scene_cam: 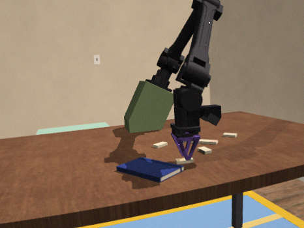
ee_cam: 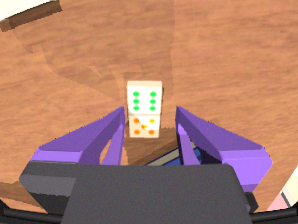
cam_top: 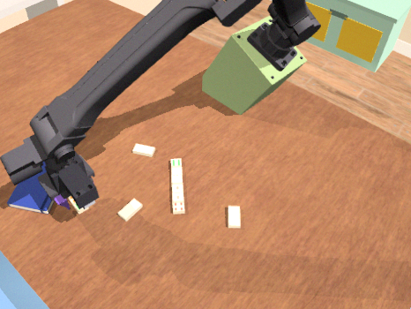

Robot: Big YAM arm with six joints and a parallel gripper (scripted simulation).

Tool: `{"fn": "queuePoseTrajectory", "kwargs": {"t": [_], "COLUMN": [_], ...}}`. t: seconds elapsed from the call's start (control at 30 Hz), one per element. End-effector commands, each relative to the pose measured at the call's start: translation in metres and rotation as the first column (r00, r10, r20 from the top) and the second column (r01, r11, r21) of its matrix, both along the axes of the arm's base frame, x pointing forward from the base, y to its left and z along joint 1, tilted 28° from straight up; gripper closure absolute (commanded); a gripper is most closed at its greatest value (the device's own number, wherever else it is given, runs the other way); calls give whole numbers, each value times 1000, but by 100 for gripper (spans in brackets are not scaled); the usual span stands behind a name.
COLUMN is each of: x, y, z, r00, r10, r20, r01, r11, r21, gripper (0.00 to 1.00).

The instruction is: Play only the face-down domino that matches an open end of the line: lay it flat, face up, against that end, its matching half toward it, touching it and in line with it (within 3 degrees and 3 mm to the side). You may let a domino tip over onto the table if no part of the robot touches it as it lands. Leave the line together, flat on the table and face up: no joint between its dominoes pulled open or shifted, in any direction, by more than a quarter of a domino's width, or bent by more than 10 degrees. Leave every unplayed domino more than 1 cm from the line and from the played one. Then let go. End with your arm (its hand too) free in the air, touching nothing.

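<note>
The line (cam_top: 177,185) is two face-up dominoes end to end, with green pips at its far end and red pips at its near end. One domino (ee_cam: 144,110) lies face up, its green-six half away from me and its orange half nearer. It rests on the table beside the blue book (cam_top: 28,199), and shows in the top and exterior views (cam_top: 81,205) (scene_cam: 184,160). My gripper (ee_cam: 150,113) (scene_cam: 186,157) straddles its near half with the purple fingers partly open, down at table level. Whether the fingers touch it is unclear. Three face-down dominoes (cam_top: 144,150) (cam_top: 130,209) (cam_top: 234,216) lie around the line.
The blue book (scene_cam: 150,169) lies flat right behind the gripper at the table's left side, near the front edge. The green base block (cam_top: 247,75) stands at the back. A mint cabinet (cam_top: 362,26) stands beyond the table.
</note>
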State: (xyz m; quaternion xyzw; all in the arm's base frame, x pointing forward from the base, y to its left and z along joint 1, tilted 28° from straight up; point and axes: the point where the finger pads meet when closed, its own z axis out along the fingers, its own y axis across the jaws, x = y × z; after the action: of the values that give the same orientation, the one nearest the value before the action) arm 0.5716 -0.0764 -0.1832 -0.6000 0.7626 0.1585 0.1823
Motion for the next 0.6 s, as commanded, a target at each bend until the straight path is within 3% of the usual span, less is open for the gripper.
{"fn": "queuePoseTrajectory", "kwargs": {"t": [0.0,0.07,0.1,0.57], "x": [18,18,5,16], "y": [6,6,-1,7], "z": [-2,-2,3,-10], "r00": [1000,1000,1000,1000], "r10": [9,9,-2,-1], "r20": [24,24,10,13], "r01": [-9,-9,2,1], "r11": [1000,1000,1000,1000], "r21": [-2,-2,-2,1], "gripper": [58,58,58,58]}}
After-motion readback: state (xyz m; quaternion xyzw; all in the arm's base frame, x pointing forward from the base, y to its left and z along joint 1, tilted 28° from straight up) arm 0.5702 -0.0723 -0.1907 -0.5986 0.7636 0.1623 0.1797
